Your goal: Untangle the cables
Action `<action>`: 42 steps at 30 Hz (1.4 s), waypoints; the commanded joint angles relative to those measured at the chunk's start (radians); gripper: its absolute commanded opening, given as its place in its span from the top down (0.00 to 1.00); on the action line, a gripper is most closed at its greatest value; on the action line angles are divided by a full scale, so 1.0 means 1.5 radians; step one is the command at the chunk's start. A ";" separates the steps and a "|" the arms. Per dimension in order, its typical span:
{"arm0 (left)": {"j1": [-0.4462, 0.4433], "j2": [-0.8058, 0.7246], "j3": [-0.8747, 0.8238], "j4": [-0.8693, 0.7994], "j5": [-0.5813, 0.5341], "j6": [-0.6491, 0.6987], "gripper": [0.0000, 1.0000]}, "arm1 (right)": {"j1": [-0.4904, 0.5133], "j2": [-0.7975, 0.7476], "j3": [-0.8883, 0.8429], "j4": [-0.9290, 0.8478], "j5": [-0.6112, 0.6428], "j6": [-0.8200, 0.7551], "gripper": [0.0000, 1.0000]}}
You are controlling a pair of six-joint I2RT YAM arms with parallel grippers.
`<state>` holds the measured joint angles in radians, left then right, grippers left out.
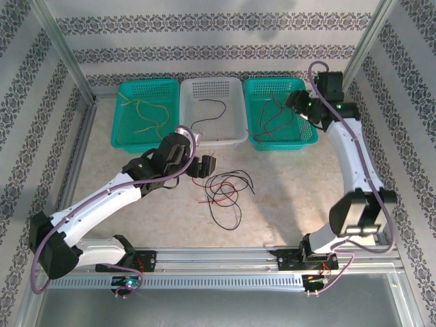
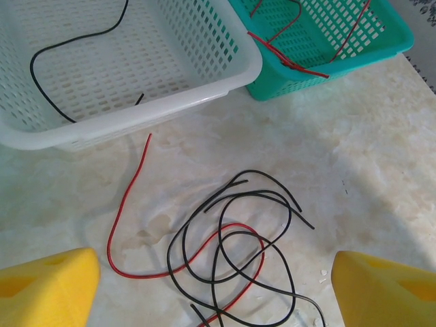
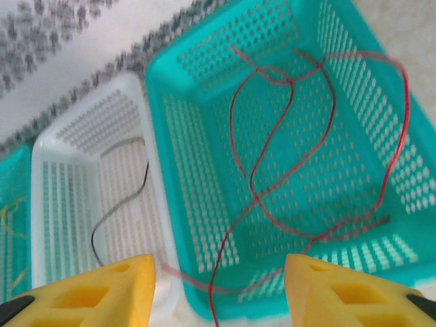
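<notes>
A tangle of black and red cables (image 1: 223, 193) lies on the table in front of the baskets. My left gripper (image 1: 204, 165) hovers just left of it, open. In the left wrist view the tangle (image 2: 217, 241) lies between the wide-apart yellow fingers (image 2: 48, 289), touching neither, and one red cable (image 2: 126, 211) trails off to the left. My right gripper (image 1: 296, 102) hangs over the right teal basket (image 1: 305, 136), open. Red cables (image 3: 256, 198) lie in that basket, and one strand (image 3: 213, 283) hangs over its rim between the pads without touching them.
The white basket (image 1: 235, 92) in the middle holds one black cable (image 1: 211, 112). Thin yellow cables (image 1: 146, 116) lie in the left teal basket (image 1: 122, 136). The three baskets stand in a row at the back, with patterned walls and metal posts around the table.
</notes>
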<state>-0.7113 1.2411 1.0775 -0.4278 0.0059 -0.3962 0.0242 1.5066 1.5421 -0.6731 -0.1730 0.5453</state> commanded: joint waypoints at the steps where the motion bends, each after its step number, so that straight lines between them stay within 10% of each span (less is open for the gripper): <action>1: 0.010 0.026 0.006 -0.025 0.027 -0.020 0.15 | 0.057 -0.099 -0.108 0.035 -0.002 -0.006 0.46; 9: 0.023 0.080 -0.020 -0.071 0.080 -0.054 0.33 | 0.291 -0.254 -0.388 0.071 0.042 0.042 0.42; 17: 0.064 0.059 -0.038 -0.068 0.102 -0.075 0.39 | 0.472 -0.157 -0.465 0.081 0.043 0.074 0.39; 33: 0.102 -0.002 -0.047 -0.074 0.132 -0.094 0.47 | 0.527 0.084 -0.355 0.116 0.031 -0.005 0.51; 39: 0.102 0.003 -0.045 -0.069 0.150 -0.101 0.51 | 0.526 0.092 -0.353 0.107 0.048 -0.016 0.83; 42: 0.102 -0.006 -0.042 -0.074 0.158 -0.100 0.52 | 0.526 0.083 -0.364 0.111 0.047 -0.014 0.76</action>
<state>-0.5671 1.2552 1.0119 -0.5167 0.2176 -0.5327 0.8078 1.6356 1.0016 -0.4957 -0.1253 0.5426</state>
